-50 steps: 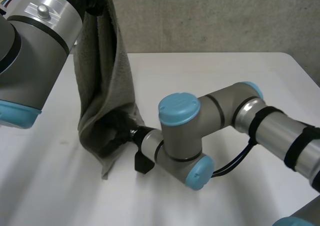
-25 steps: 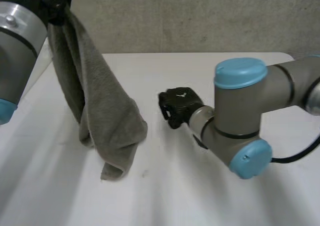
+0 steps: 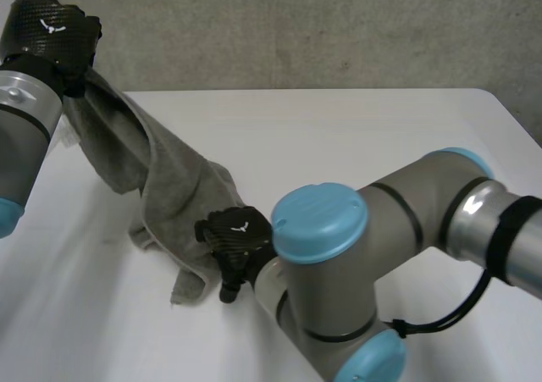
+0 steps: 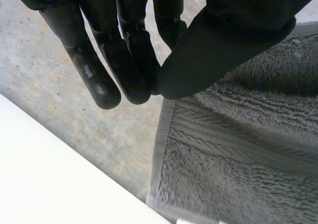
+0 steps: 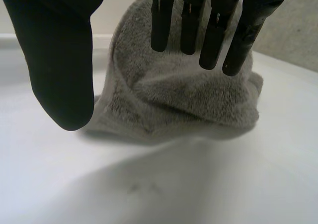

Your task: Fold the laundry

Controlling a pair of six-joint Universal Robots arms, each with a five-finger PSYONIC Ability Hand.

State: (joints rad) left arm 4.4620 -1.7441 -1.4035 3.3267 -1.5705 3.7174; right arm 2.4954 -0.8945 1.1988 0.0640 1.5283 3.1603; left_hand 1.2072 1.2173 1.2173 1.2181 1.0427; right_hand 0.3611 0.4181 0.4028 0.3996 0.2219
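Head view: the grey towel [image 3: 174, 187] is pinched at its upper end by the left hand [image 3: 51, 35], its lower end heaped on the desk [image 3: 356, 136]. Just beside the towel, the right hand [image 3: 235, 234] is seen with fingers straight, apart from the thumb.

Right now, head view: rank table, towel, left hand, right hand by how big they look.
1. table, the largest by far.
2. towel, trailing down onto the table.
3. left hand and right hand: they look about alike, and their nearness to the camera may differ, so I won't rank them.
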